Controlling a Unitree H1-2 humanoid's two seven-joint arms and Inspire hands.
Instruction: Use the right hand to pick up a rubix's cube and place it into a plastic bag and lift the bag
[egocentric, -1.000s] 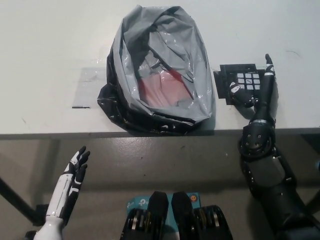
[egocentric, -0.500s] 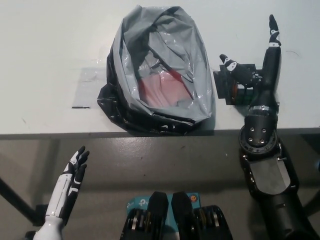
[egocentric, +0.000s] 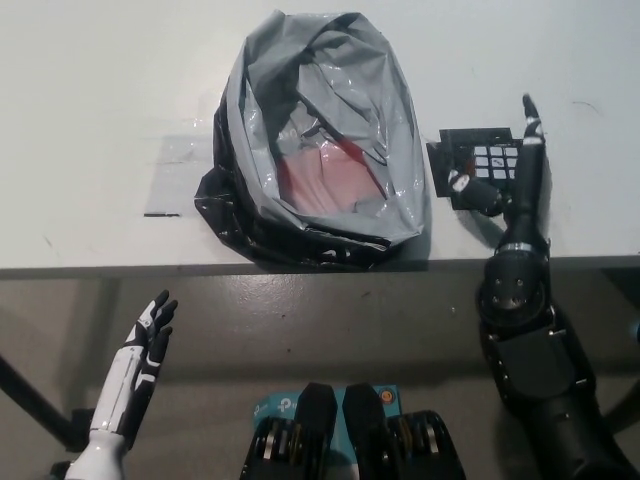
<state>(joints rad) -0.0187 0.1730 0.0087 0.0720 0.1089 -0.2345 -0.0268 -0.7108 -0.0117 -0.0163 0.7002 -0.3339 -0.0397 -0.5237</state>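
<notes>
The Rubik's cube (egocentric: 486, 165), black with white tiles on top, sits on the white table just right of the bag. My black right hand (egocentric: 512, 180) is held open above the cube's near right side, one finger stretched up along its right edge and another curled over its front left; the cube rests on the table. The grey plastic bag (egocentric: 318, 130) lies open at the table's middle, a reddish item (egocentric: 325, 180) showing inside. My white left hand (egocentric: 148, 345) rests open at the lower left, below the table edge.
A clear tape patch (egocentric: 180, 175) lies on the table (egocentric: 90, 80) left of the bag. The table's front edge runs across the middle of the view, with dark floor below it.
My right hand, which had lifted above the cube with fingers raised, has come back down and is held open above the cube's right side. Bag and left hand are unmoved.
</notes>
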